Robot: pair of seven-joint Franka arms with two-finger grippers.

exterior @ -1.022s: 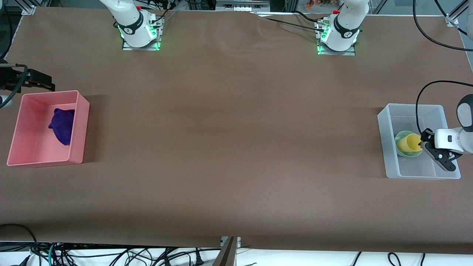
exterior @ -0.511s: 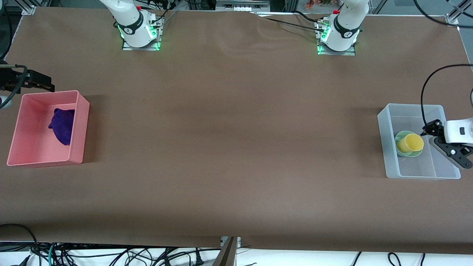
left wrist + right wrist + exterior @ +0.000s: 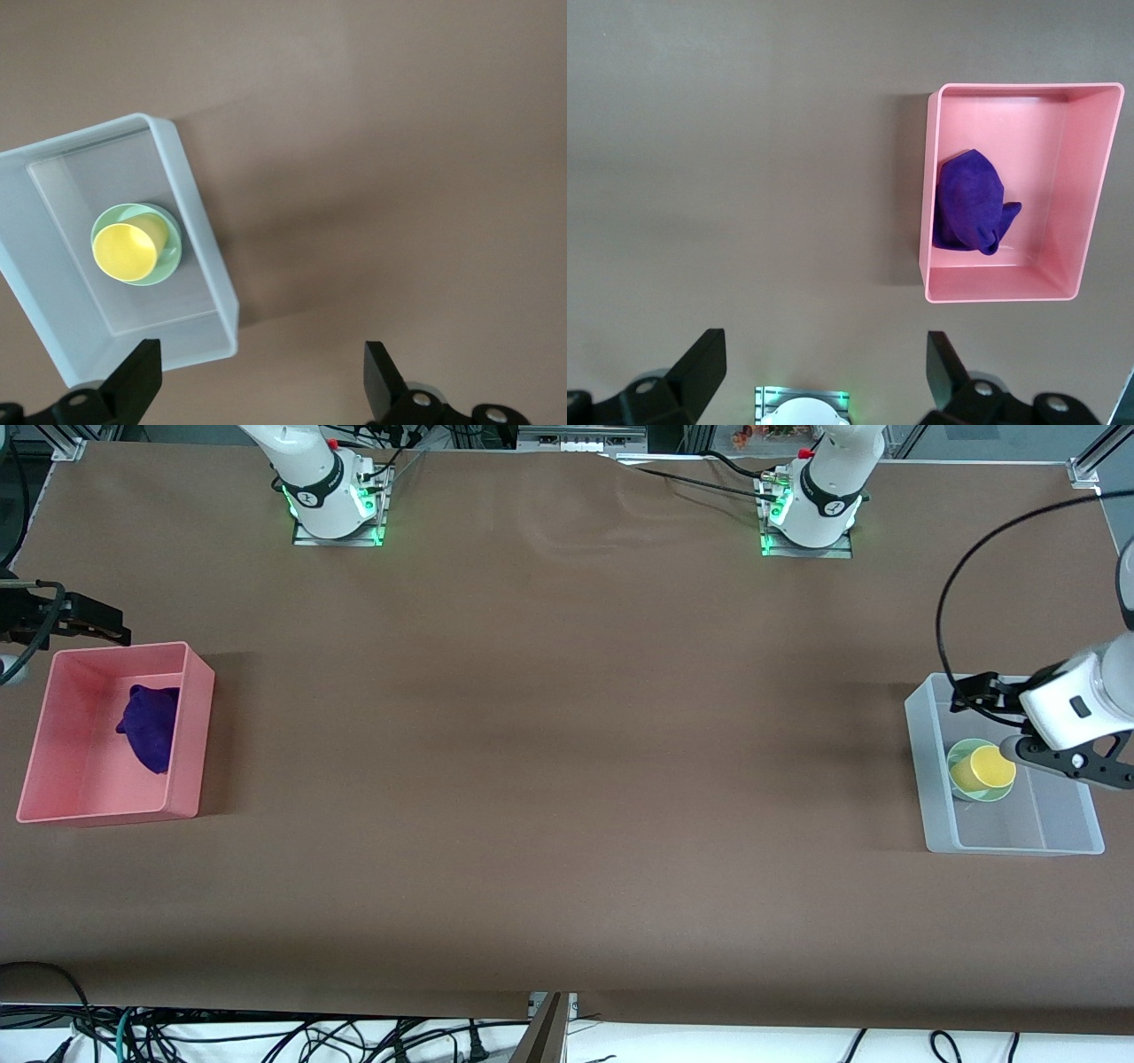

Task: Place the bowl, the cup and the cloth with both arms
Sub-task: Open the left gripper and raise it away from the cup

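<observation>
The yellow cup [image 3: 988, 769] stands in the pale green bowl [image 3: 960, 749], inside a clear plastic bin [image 3: 923, 779] at the left arm's end of the table. My left gripper [image 3: 964, 693] is open and empty, up in the air over that bin's rim. The left wrist view shows the cup [image 3: 131, 251] in the bowl [image 3: 170, 258], clear of the gripper [image 3: 257, 390]. The purple cloth [image 3: 149, 728] lies rumpled in a pink bin [image 3: 193, 735] at the right arm's end. My right gripper [image 3: 111, 627] is open and empty over the table beside the pink bin. The right wrist view shows the cloth [image 3: 968, 212].
The bins stand at the two ends of the brown table. The arm bases [image 3: 332, 509] [image 3: 811, 514] stand along the table edge farthest from the front camera. A black cable [image 3: 952, 593] loops above the clear bin. Cables hang below the near edge.
My left gripper has let go of the cup and risen away from it, swinging over the clear bin's rim. The cup stays in the bowl. The right arm has not moved.
</observation>
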